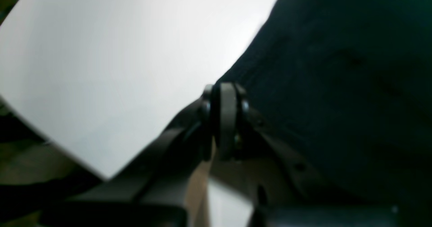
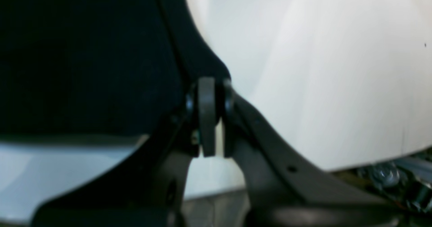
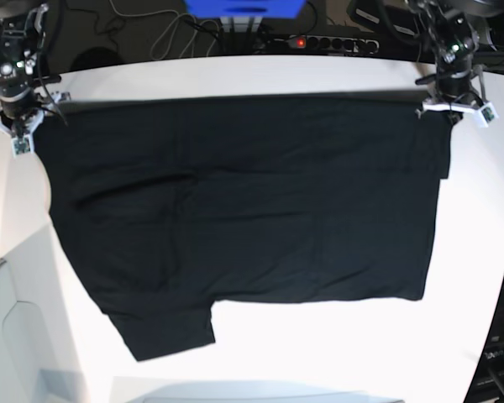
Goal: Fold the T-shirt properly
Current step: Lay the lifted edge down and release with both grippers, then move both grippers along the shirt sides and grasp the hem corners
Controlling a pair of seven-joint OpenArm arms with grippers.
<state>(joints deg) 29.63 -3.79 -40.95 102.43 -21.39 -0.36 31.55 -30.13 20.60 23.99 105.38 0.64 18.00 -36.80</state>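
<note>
Black T-shirt (image 3: pixel 244 210) corners pinched, left hand (image 1: pixel 225 88), right hand (image 2: pixel 211 81) closed

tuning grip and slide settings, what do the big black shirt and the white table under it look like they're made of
Large black T-shirt: soft matte cloth, likely cotton knit; it drapes, creases and shows no shine.
White table: smooth, hard, faintly glossy top, perhaps laminate; it reflects light softly and shows no grain.

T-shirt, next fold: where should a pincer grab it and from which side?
Judging from the base view, probably the free hem corners nearest the camera, approached from that open table side: the T-shirt's far edge is held up off the table, already pinched by the left pincer and right pincer.
</note>
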